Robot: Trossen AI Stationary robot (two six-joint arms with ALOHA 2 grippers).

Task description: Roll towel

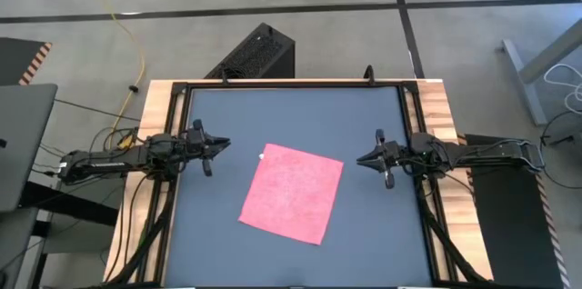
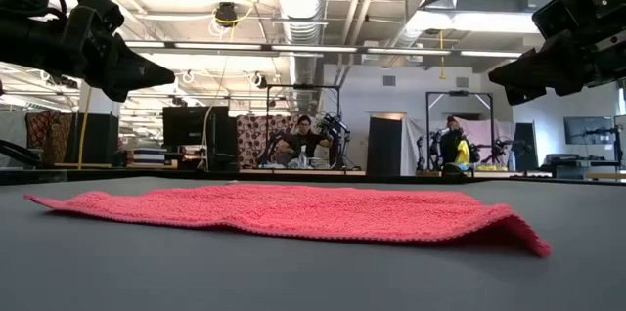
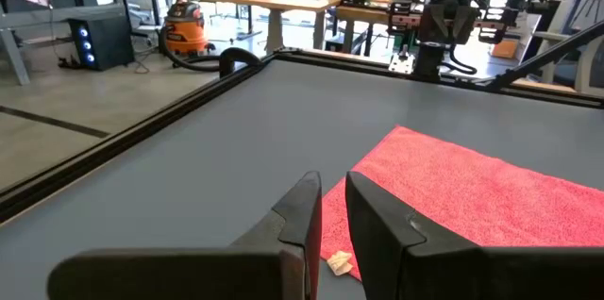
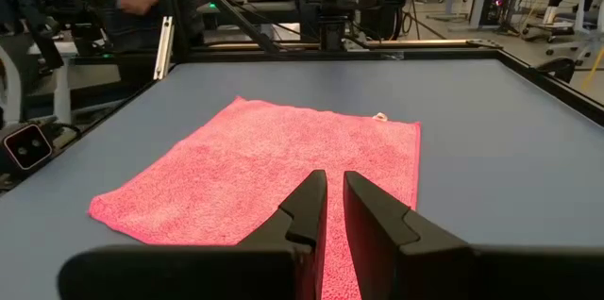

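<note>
The towel [image 1: 292,193] lies flat and unrolled on the tabletop [image 1: 364,116] between my two sets of jaws, touching neither, while my left gripper [image 1: 223,144] and right gripper [image 1: 360,157] hover at either side, each nearly closed on nothing.

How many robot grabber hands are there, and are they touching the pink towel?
2. The left gripper hovers beside the towel, near its white-tagged corner. The right gripper hovers off the opposite side. Neither touches it.
</note>
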